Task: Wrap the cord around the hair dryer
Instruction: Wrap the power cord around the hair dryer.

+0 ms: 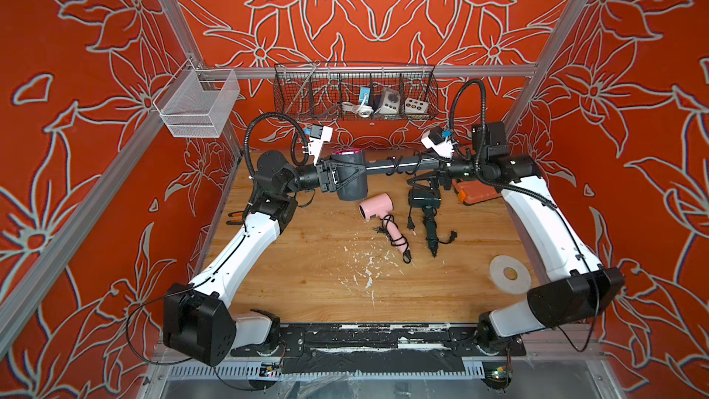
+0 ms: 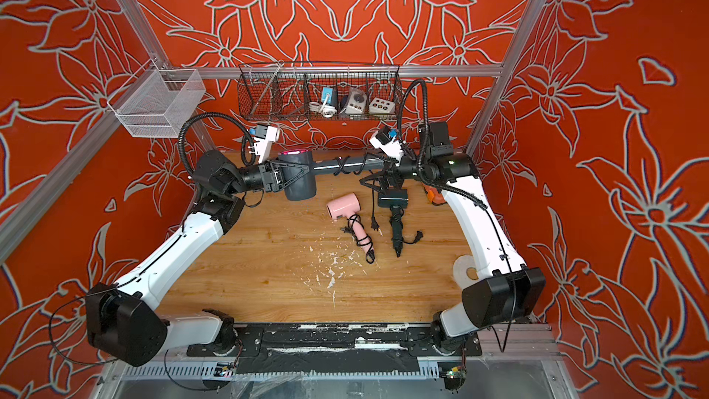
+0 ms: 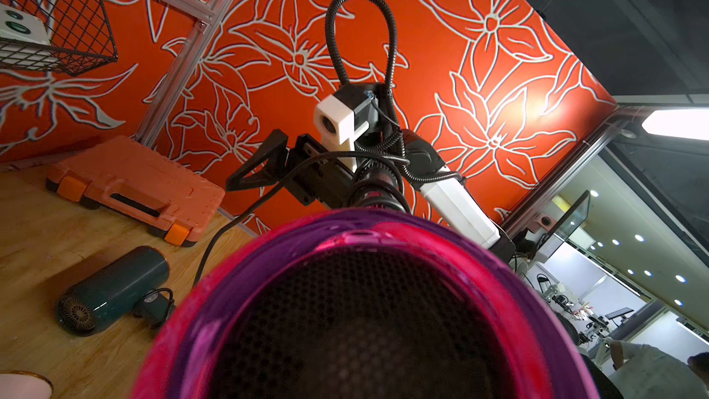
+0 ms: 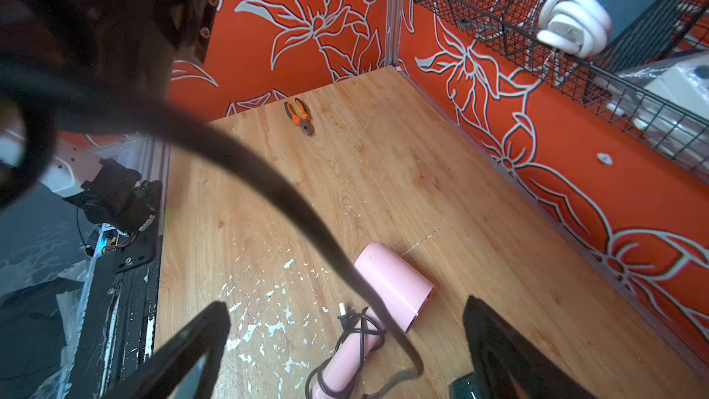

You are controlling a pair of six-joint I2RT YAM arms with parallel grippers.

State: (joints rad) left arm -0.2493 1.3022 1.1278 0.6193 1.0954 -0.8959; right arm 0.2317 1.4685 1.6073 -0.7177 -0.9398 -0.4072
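A grey hair dryer with a magenta rim hangs above the table at the back, seen in both top views. My left gripper is shut on its barrel. The handle points right, with a few turns of black cord around it. The rest of the cord drops past the handle's end to its plug just above the table. My right gripper is open at that end, and the loose cord runs between its fingers, which do not pinch it.
A pink hair dryer with a wrapped cord and a dark green hair dryer lie mid-table. An orange case sits at the back right, a tape roll front right, pliers at the left edge. Wire baskets hang on the back rail.
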